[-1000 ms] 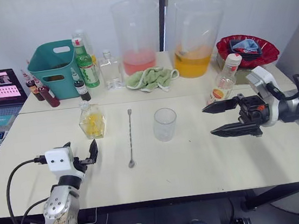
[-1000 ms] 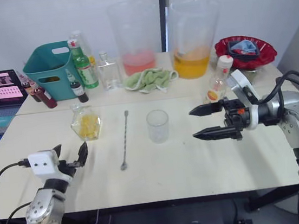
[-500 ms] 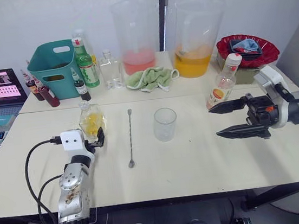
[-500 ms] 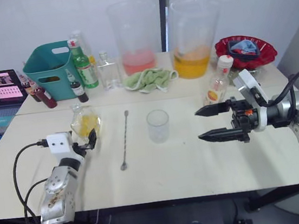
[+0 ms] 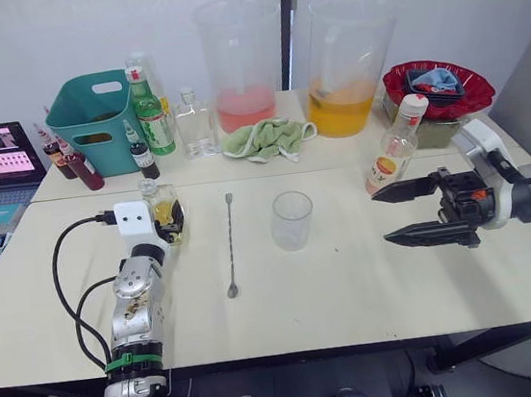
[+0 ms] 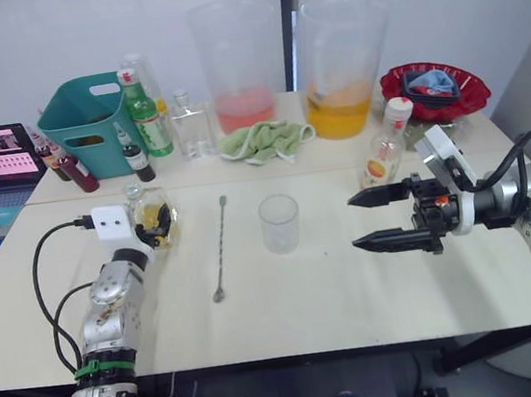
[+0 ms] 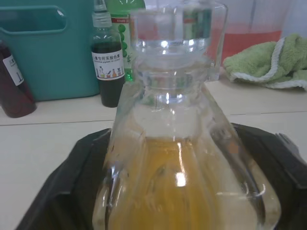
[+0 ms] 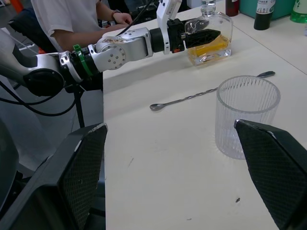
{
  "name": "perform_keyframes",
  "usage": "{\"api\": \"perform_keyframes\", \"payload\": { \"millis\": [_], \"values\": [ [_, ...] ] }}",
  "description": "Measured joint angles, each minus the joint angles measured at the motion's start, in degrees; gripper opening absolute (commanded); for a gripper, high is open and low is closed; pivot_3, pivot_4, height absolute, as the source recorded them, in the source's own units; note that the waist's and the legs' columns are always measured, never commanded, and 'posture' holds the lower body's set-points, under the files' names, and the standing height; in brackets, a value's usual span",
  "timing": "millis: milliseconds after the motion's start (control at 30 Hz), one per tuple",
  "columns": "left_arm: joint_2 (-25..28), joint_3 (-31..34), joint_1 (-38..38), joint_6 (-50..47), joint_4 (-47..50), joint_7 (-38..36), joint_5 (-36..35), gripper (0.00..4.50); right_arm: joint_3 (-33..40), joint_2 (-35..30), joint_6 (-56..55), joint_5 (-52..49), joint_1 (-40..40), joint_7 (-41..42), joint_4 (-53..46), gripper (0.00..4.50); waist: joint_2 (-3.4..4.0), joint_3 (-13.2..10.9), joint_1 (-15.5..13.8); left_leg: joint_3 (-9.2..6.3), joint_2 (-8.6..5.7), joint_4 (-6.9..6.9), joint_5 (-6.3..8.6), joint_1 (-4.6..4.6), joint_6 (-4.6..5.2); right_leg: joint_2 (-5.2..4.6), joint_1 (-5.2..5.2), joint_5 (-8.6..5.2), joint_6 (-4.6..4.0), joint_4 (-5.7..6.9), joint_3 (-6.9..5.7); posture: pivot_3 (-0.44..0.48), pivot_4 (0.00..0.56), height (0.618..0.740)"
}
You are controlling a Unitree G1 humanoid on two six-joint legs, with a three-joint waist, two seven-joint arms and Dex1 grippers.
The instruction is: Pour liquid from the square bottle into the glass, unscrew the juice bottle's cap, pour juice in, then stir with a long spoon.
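Now, on the cream table [image 5: 354,284], the left gripper [image 5: 170,222] has its two black fingers set on either side of the square bottle [image 5: 163,214], a squat faceted clear glass bottle holding yellow liquid; the left wrist view shows a finger [image 7: 72,182] along each flank of the glass body, though whether they press it cannot be told. Taking the small clear straight-sided glass [image 5: 292,219] as the landmark, the square bottle stands upright on the table well to the robot's left of it, stopper in its neck. Between the two lies the long spoon [image 5: 230,246], a thin silver metal bar spoon, flat on the table with its bowl at the near end. To the robot's right of the glass, well apart from it, the right gripper [image 5: 413,211] hovers with its fingers spread wide and nothing between them, pointed toward the glass. Just behind that gripper stands the juice bottle [image 5: 395,151], slim clear plastic with a white-and-orange label, the small white cap [image 5: 415,106] on it. Behind the glass, a crumpled green cloth [image 5: 269,139] lies on the far table. A person in a white shirt [image 8: 72,19] sits beyond the table's left end, as the right wrist view shows.
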State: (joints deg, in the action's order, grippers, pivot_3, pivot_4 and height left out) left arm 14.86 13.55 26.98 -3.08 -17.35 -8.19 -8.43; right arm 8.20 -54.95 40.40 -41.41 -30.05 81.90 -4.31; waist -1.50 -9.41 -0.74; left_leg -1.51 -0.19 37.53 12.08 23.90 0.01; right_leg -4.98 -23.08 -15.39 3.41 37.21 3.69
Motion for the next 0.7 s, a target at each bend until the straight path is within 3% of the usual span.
{"api": "perform_keyframes", "payload": {
  "millis": [367,467,700],
  "values": [
    [0.03,0.45,-1.65,0.35,2.08,-0.70,-1.25,2.79,-0.02,0.00,-0.36,0.11,0.00,-0.20,0.02,4.50,-0.01,0.00,0.05,-0.02,0.01,0.04,0.00,0.18,0.00,0.00,-0.15,0.00,0.00,0.00,0.00,0.000,0.150,0.740],
    [0.81,0.52,-4.80,-0.08,6.58,-3.70,-3.37,2.79,-0.01,0.15,-0.36,-0.37,-0.01,0.40,0.07,4.50,-0.07,-0.04,0.08,-0.08,0.04,0.17,0.04,0.38,0.05,0.02,-0.29,0.01,0.00,0.03,-0.04,0.000,0.150,0.740],
    [9.02,0.30,-11.37,-1.63,20.03,-17.43,-10.52,2.79,0.23,2.12,-1.06,-2.19,-0.01,0.65,-0.68,4.50,-0.15,-0.09,-0.18,-0.12,0.04,0.24,0.04,0.40,0.06,-0.09,-0.19,0.04,0.05,-0.02,-0.14,0.000,0.150,0.740]
  ]
}}
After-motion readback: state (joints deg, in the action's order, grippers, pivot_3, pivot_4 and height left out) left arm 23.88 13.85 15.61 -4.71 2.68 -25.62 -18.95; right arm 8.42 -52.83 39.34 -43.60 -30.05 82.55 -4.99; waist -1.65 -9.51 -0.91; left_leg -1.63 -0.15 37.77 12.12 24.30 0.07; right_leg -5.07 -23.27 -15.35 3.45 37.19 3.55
